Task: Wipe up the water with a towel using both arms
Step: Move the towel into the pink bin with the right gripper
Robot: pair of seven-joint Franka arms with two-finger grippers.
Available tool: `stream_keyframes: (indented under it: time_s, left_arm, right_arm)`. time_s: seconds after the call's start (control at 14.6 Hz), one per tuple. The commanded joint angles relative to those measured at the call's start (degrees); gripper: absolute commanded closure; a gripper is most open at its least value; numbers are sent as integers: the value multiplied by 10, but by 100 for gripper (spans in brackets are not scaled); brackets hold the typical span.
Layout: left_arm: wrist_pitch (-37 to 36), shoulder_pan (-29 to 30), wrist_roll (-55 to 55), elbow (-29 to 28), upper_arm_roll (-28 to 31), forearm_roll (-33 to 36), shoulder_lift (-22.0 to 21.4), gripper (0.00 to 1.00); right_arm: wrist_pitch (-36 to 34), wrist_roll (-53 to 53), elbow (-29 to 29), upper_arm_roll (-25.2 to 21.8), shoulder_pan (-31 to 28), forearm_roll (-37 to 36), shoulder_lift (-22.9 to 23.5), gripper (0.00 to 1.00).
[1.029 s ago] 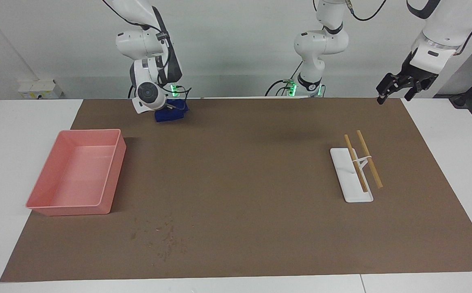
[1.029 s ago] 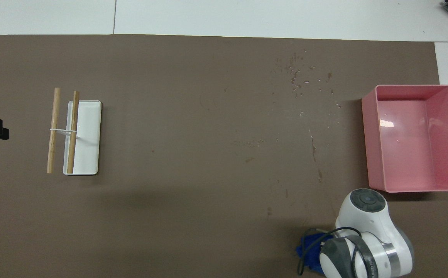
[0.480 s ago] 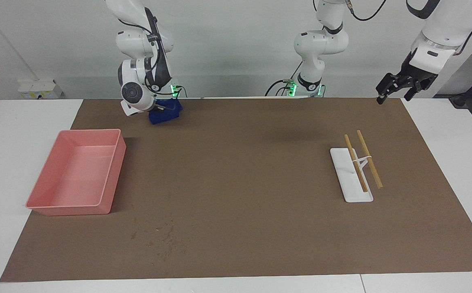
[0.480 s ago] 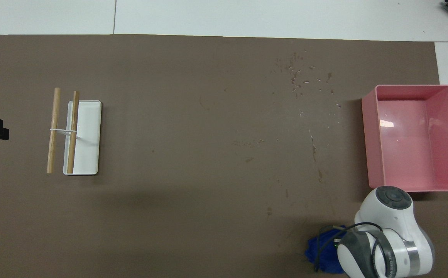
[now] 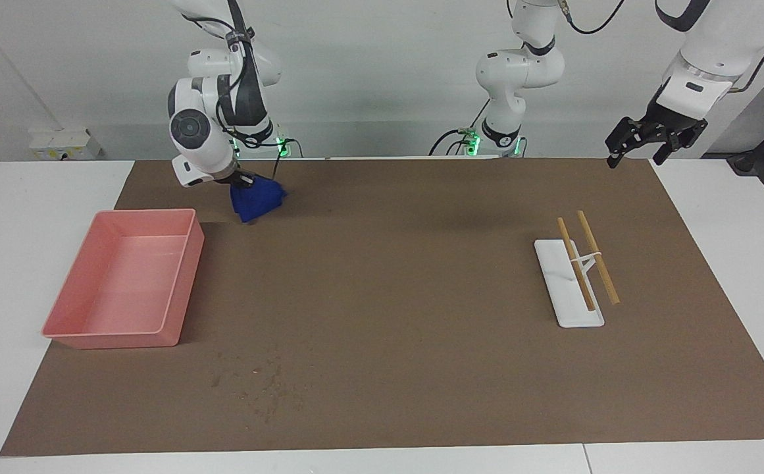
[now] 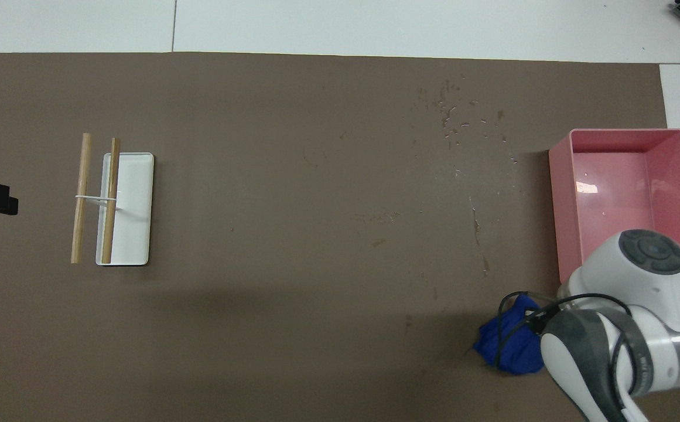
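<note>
The towel (image 5: 256, 201) is a crumpled deep-blue cloth that hangs from my right gripper (image 5: 239, 182), which is shut on its top. It hangs low over the brown mat (image 5: 388, 276), beside the corner of the pink tray nearest the robots. In the overhead view the towel (image 6: 508, 347) sticks out from under the right arm's white wrist (image 6: 644, 281), which hides the fingers. Water droplets (image 5: 260, 385) speckle the mat farther from the robots than the tray, seen also as water droplets (image 6: 457, 120) from overhead. My left gripper (image 5: 638, 153) waits open in the air over the mat's corner at the left arm's end.
A pink tray (image 5: 183, 276) with a shiny floor sits at the right arm's end of the mat. A white rack (image 5: 569, 289) with two wooden rods stands toward the left arm's end. Dried streaks (image 6: 480, 240) mark the mat between them.
The right arm has swung out from the robots' edge toward the pink tray, carrying the towel with it. The left arm has barely moved.
</note>
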Motion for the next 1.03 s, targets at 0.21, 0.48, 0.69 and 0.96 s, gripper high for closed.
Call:
stream_keyframes:
  time_s: [0.21,0.48,0.69,0.96]
  left_arm:
    - [2,-11,13,-14,6,-2,-12,0]
    - [-4,-12,8,-15,3,-2,-13,0]
    - [-2,-12,8,-17,4,-1,-13,0]
    - [-1,-13,8,-14,2,-1,-13,0]
  right_arm:
    - [-97,3,209,1,-40,-6,29,100]
    - [-57,-59,272,1,-91,-8,60,100]
    - [39,-91,268,1,-126,-8,91,100]
    - [134,-147,269,1,-166,-8,146,100]
